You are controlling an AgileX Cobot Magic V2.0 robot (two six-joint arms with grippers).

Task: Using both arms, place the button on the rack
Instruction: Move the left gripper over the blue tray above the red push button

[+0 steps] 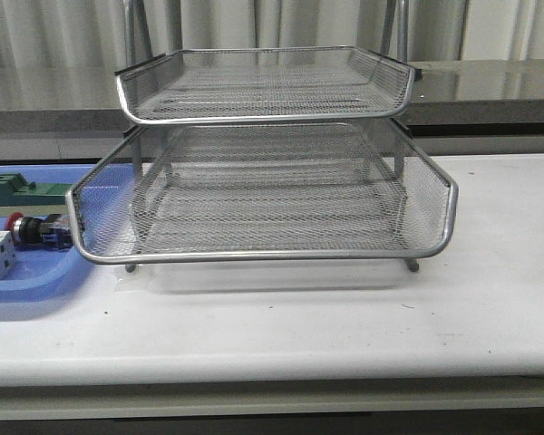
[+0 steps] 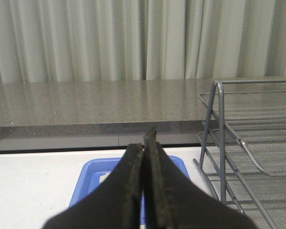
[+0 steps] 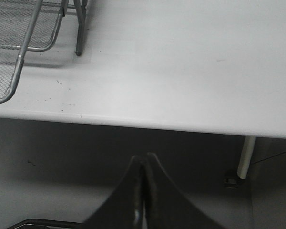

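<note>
Here, both tools are pressed together — left tool (image 2: 144, 143); right tool (image 3: 144, 164) — gripping nothing.

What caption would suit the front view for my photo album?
Silver wire-mesh tray rack stands on a white table; beside it, a red-headed push button waits in a flat blue plastic tray.

one button (image 1: 34, 229), one rack (image 1: 263, 190)

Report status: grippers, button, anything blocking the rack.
Left gripper shut, empty. Right gripper shut, empty, off table edge. Button in blue tray, left of rack. Nothing blocking.
</note>
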